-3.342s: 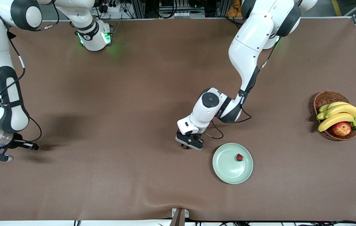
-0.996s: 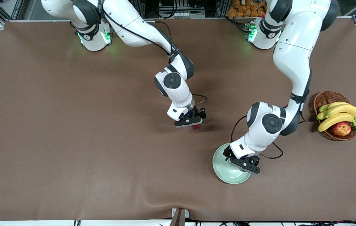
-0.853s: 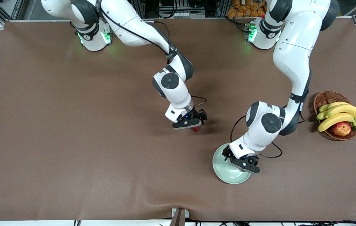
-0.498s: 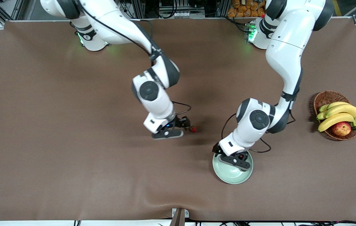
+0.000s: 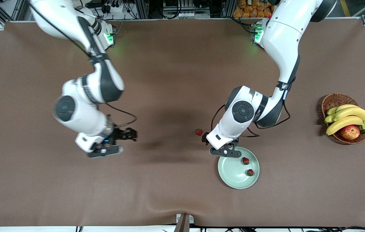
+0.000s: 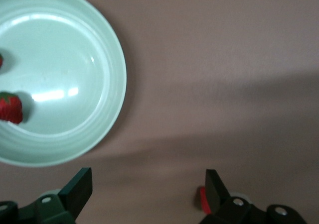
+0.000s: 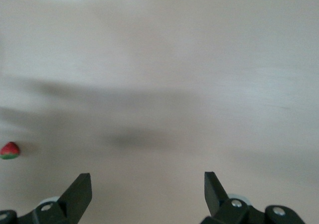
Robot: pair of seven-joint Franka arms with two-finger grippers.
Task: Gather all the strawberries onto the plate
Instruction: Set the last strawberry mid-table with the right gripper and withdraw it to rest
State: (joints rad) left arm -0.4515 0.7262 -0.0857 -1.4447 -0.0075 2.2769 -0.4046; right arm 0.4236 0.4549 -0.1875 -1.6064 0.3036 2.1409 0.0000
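Observation:
The pale green plate holds two strawberries, and both of them show in the left wrist view. A third strawberry lies on the brown table, farther from the front camera than the plate. My left gripper is open and empty over the plate's rim on that strawberry's side. A red sliver of the strawberry shows beside one finger. My right gripper is open and empty over bare table toward the right arm's end.
A brown wicker basket with bananas and an apple stands at the left arm's end of the table. A brown mat covers the table.
The right gripper has let go of a strawberry on the table and swung away toward its own end. The left gripper has moved off the plate, which now shows two berries.

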